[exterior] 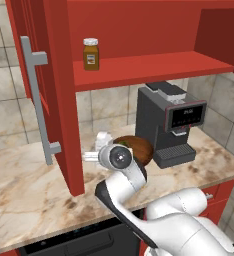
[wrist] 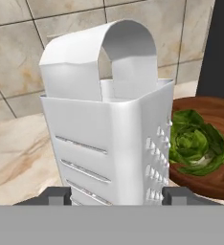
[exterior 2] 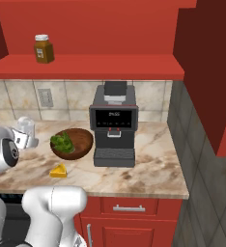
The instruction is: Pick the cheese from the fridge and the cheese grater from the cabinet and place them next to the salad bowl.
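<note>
While its jaws stand apart, the gripper (wrist: 116, 195) has the cheese grater (wrist: 111, 124) upright between its fingertips (whether they touch it, I cannot tell). Just beyond stands the salad bowl (exterior 2: 76, 144), with the cheese (exterior 2: 59, 171) on the counter (exterior 2: 148, 169) nearby.

counter (exterior 2: 148, 171): salad bowl (exterior 2: 72, 144) left of coffee machine (exterior 2: 114, 129), just beside it | cheese (exterior 2: 58, 171) in front of bowl, apart | cheese grater (exterior 2: 26, 130) upright, left of bowl, near | jar (exterior 2: 43, 48) on cabinet (exterior 2: 100, 65) shelf, above counter
</note>
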